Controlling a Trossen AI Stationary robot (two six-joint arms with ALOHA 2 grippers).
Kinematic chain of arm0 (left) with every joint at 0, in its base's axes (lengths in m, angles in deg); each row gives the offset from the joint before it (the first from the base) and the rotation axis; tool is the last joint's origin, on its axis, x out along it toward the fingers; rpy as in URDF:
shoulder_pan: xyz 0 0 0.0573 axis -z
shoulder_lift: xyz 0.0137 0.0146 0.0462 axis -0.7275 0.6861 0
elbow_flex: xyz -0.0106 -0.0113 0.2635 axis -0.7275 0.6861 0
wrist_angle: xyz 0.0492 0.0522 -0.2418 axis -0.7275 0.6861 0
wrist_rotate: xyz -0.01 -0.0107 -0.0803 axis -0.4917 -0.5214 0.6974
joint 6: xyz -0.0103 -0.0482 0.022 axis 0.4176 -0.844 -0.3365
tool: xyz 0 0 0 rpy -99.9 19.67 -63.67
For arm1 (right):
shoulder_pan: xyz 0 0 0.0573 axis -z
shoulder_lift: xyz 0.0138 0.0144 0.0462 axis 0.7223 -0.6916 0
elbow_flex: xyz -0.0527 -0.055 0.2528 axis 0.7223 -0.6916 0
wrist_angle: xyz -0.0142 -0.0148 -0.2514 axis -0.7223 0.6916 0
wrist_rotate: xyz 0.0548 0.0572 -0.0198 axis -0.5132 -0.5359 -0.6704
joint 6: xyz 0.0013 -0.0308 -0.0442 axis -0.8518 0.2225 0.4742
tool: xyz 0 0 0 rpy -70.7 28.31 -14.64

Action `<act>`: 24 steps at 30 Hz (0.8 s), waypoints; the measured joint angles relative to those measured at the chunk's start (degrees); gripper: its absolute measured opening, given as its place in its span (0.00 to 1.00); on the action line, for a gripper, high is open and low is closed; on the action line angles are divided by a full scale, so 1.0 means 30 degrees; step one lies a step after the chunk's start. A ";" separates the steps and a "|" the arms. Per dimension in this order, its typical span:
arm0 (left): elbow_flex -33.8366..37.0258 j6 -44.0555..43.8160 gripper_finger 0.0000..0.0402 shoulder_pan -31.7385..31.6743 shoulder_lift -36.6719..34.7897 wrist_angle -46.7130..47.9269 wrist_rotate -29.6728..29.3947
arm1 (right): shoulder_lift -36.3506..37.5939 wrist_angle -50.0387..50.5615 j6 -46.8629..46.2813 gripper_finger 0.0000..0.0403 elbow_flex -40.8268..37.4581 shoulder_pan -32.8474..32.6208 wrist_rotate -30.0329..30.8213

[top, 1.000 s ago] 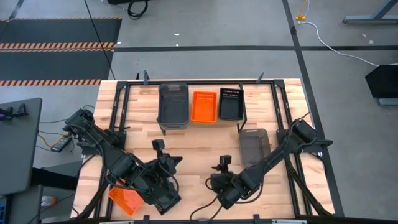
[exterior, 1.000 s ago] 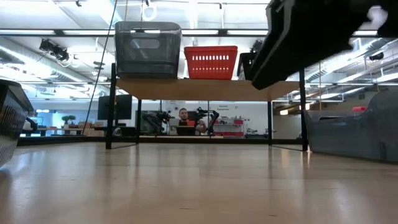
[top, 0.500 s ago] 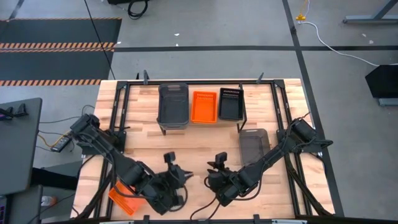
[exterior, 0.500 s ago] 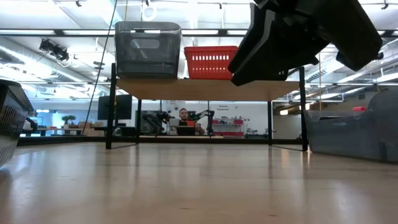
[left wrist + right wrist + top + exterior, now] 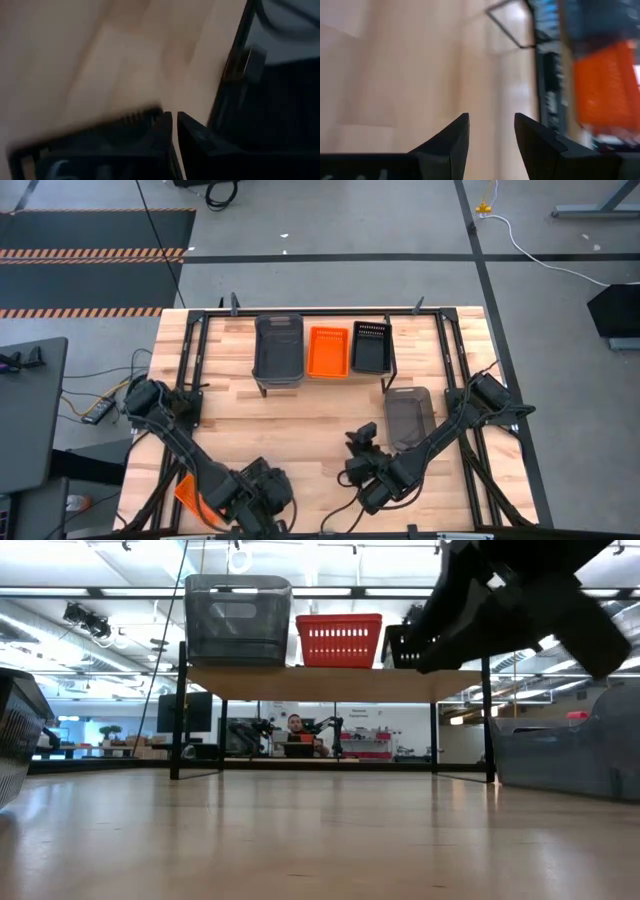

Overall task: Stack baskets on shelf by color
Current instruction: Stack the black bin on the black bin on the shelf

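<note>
Left gripper [image 5: 174, 131]: jaws together, only a hairline slit between the two dark fingers, nothing held between them. In the left wrist view a black mesh basket [image 5: 100, 137] lies just beside the fingers, its rim blurred, on bare wood. From above, this gripper [image 5: 262, 492] sits at the lower left of the frame, near the desk's front edge. An orange mesh basket [image 5: 197, 500] lies touching or just beside it, partly under the arm.

Right gripper [image 5: 491, 131]: jaws apart, a clear gap with bare wood showing through, nothing between the fingers. From above it [image 5: 368, 442] is lower centre, over open desk [image 5: 320, 405]. A grey basket [image 5: 407, 418] sits on the desk just to its right, under the right arm's forearm.

Shelf [image 5: 320, 375] stands in the upper centre of the high frame, at the back of the desk. Three stacks on it, side by side: grey basket stack [image 5: 278, 345] at left, orange basket [image 5: 327, 351] in the middle, black basket [image 5: 370, 345] at right. How many baskets each stack holds cannot be told from above.

Low view: shelf plank [image 5: 330, 683] on thin black legs, grey [image 5: 237, 620] and orange [image 5: 338, 639] atop it; a dark arm [image 5: 520, 595] covers the upper right. A person sits far off in the room behind.
</note>
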 joint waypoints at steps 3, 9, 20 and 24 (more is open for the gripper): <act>0.0011 -0.1732 0.07 0.0607 0.0084 0.0530 0.1253 | 0.0015 0.2035 -0.2304 0.40 -0.0003 -0.0087 0.1041; 0.0004 -0.1193 0.08 0.0980 0.0058 0.0477 0.1189 | 0.0015 0.4054 -0.5860 0.38 -0.0003 -0.0263 0.0765; -0.0004 -0.0381 0.24 0.0574 0.1931 0.0258 0.3224 | 0.0029 0.7655 -1.2001 0.38 -0.0003 -0.1507 0.0458; -0.0004 -0.0395 0.34 0.0574 0.2061 0.0305 0.3829 | 0.0029 0.7950 -1.3276 0.38 -0.0003 -0.2055 0.0458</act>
